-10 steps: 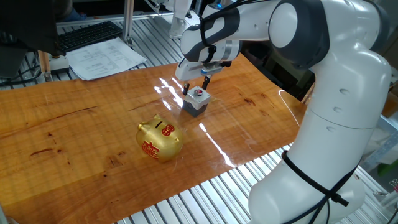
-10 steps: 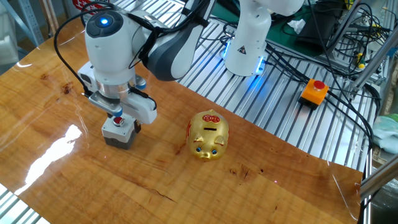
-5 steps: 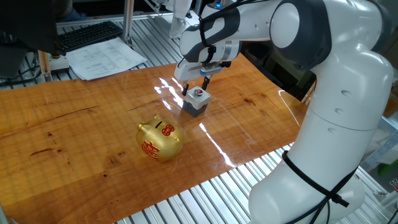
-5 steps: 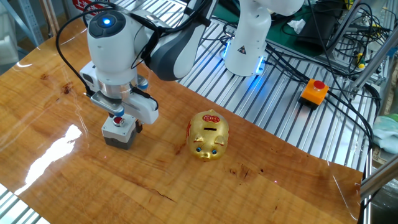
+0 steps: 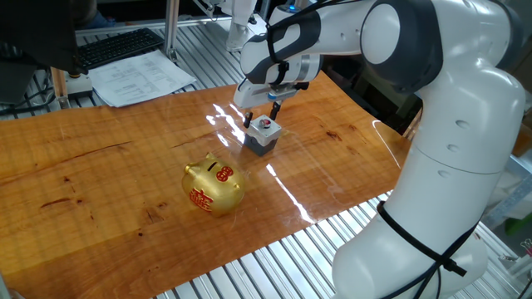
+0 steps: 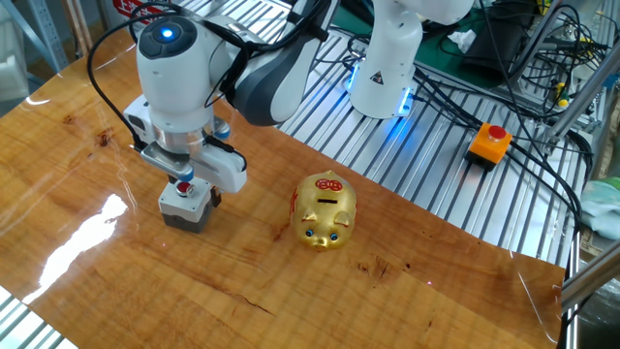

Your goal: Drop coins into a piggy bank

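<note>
The gold piggy bank [image 5: 214, 186] stands upright on the wooden table, its red-marked slot facing up; it also shows in the other fixed view [image 6: 325, 211]. A red button sits on the white top of a grey square block [image 5: 259, 141], to the pig's far right. My gripper [image 5: 261, 115] hangs just over that block, open, one finger on each side of the button. In the other fixed view the gripper [image 6: 192, 192] leaves most of the block [image 6: 184, 211] in view; most of the red button [image 6: 183, 187] shows. Whether the fingers touch the button is unclear.
A keyboard [image 5: 116, 48] and papers [image 5: 141, 76] lie beyond the table's far edge. An orange box with a red button [image 6: 489, 142] and cables sit on the metal frame by the robot base [image 6: 387, 68]. The arm's white body [image 5: 449, 166] stands at the table's right.
The gripper shifted very slightly over the block a second ago and has stayed still since. The pig and the block have not moved.
</note>
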Available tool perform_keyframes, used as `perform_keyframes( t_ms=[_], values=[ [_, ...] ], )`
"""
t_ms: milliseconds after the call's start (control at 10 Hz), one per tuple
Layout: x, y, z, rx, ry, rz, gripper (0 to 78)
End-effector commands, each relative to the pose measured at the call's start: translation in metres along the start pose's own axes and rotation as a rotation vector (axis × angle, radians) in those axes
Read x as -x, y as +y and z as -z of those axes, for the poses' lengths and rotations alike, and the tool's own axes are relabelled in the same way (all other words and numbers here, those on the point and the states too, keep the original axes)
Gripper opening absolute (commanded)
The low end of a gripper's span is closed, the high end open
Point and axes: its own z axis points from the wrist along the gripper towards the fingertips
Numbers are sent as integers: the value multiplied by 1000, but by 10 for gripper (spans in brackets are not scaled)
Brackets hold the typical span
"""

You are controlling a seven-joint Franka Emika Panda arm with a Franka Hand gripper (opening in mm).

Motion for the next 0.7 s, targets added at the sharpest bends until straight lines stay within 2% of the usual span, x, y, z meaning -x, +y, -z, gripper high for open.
perform_keyframes(
  t_ms=[100,700],
  values=[
    [2,-3,0,0,-3,10,774],
    [1,-4,0,3,9,10,774]
  ],
)
